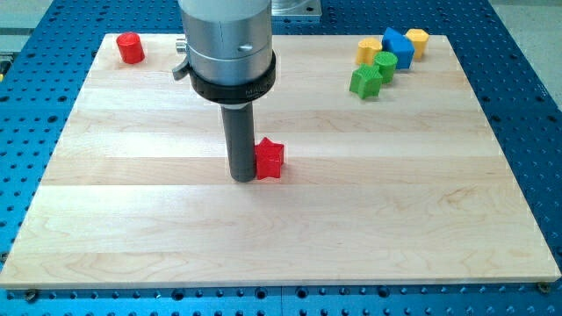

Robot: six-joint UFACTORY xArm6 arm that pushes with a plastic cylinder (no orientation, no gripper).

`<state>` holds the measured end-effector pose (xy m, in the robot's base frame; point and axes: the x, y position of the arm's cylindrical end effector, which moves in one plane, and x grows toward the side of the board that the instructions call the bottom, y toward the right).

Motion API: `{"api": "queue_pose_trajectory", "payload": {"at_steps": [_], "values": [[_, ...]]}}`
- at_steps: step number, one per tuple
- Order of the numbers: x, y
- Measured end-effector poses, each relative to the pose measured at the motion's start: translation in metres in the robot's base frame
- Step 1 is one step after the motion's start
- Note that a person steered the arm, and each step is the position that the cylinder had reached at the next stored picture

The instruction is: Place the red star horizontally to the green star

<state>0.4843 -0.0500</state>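
Nearest the view's bottom, our tip (pixel 243 178) rests on the pale wooden bench (pixel 176 246), touching the left side of the small red star-shaped block (pixel 269 159) at mid-board. We carry no claw, only this dark rod, so nothing opens or closes. The green star-shaped block (pixel 364 82) lies well apart, toward the view's upper right, beside a green cylinder (pixel 385 65). The red star therefore sits rightward of our tip, and we judge the push must carry it rightward and up the view.
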Motion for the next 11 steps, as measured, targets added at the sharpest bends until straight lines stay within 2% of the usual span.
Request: {"api": "queue_pose_trajectory", "payload": {"at_steps": [1,2,3,5,6,7,8,9,10,11], "values": [[0.023,0.002],[0.001,0.008],[-0.036,-0.015],[0.020,0.008],[0.013,0.050],[-0.046,0.030],[-0.080,0.013],[-0.097,0.039],[-0.135,-0.008],[-0.124,-0.017]]}}
